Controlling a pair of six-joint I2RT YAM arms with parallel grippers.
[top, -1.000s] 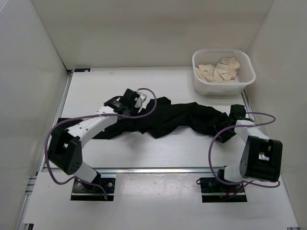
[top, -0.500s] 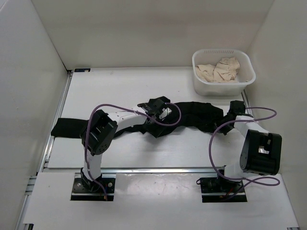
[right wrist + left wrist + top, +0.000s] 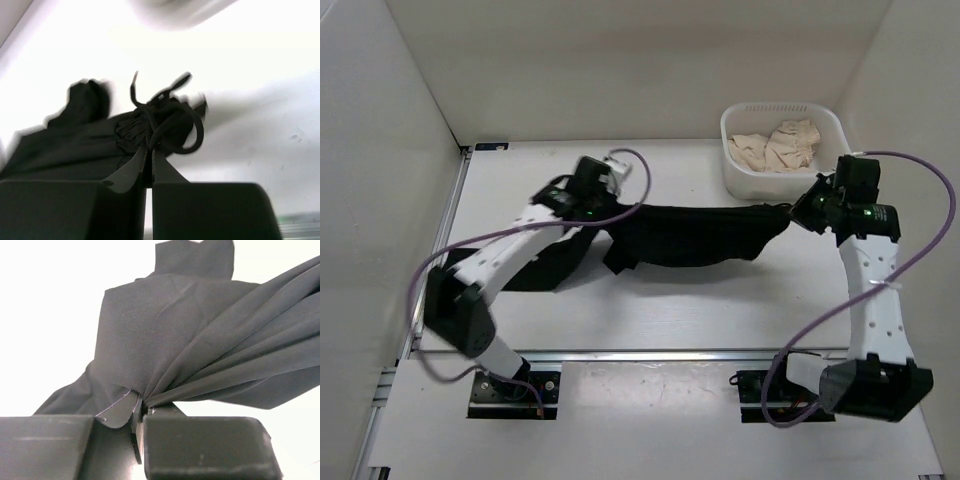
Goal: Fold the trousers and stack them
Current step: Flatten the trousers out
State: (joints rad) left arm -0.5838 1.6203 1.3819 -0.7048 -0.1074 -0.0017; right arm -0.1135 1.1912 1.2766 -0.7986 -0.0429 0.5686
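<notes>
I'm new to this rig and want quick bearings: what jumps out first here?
The black trousers dominate, stretched across the middle of the table. The left gripper is shut on bunched fabric partway along, the right gripper on the end with the drawstring, near the right edge. A white basket holding beige cloth sits at the far right corner.
</notes>
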